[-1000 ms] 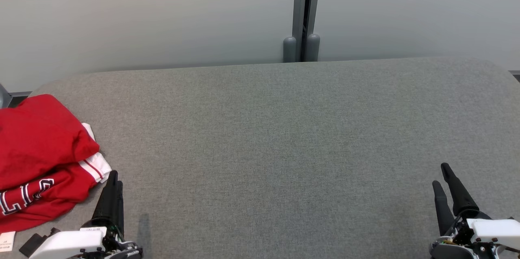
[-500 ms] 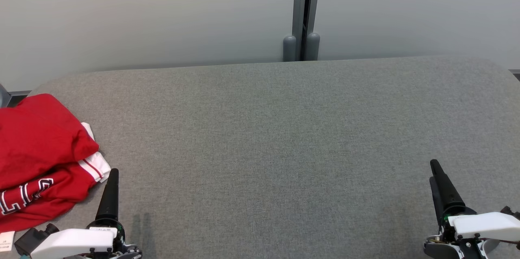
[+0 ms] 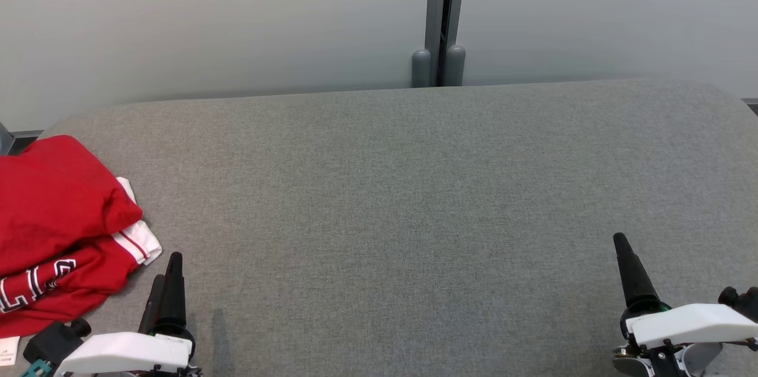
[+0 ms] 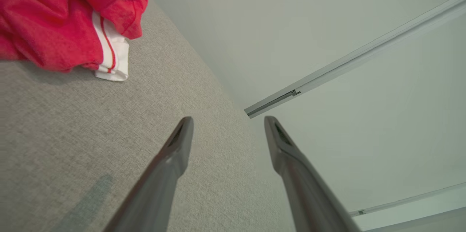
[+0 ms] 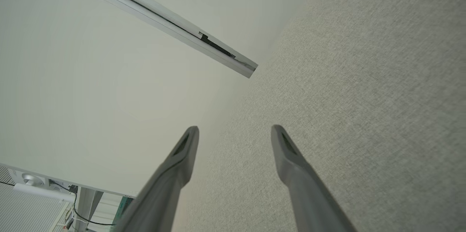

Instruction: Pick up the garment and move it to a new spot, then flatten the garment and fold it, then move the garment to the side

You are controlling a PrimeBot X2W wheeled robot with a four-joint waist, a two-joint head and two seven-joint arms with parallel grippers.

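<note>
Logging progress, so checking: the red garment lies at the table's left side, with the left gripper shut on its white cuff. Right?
Not quite. The left gripper is open and holds nothing: the left wrist view shows its fingers spread, clear of the white cuff. The red garment does lie at the left side of the table.

Looks like a robotics lab or office test bay. Told by a broad grey fabric-covered table with rounded corners (image 3: 414,199), set against plain pale matte partition panels (image 3: 207,22) joined at a slim grey metal post (image 3: 441,4) with two rounded grey caps (image 3: 420,69) at its foot. Past the panel's edge in the right wrist view, thin black cables (image 5: 74,206) trailing beside a small white fixture (image 5: 27,183) and a ribbed pale surface (image 5: 29,210).
</note>
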